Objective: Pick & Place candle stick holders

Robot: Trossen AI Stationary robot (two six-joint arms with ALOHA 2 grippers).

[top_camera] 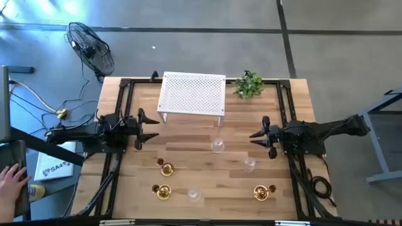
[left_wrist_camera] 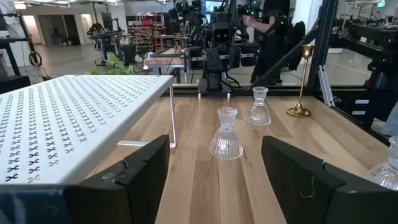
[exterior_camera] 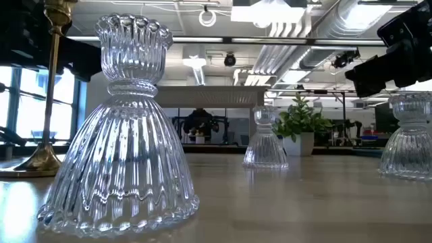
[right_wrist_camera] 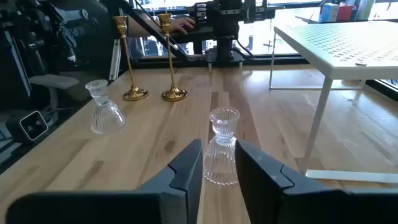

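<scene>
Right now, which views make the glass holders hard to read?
High view: the clear glass holders look like faint pale smudges against the wooden table. Low view: the nearest glass holder stands large in the left half, ceiling lights glaring behind. Wrist views show them most clearly.

A white perforated shelf stands on legs at the far middle of the wooden tabletop, a small green plant just to its right. Off the far left corner, a black fan sits on the grey floor, with cables trailing nearby. A person's hand shows at the near left edge.
</scene>
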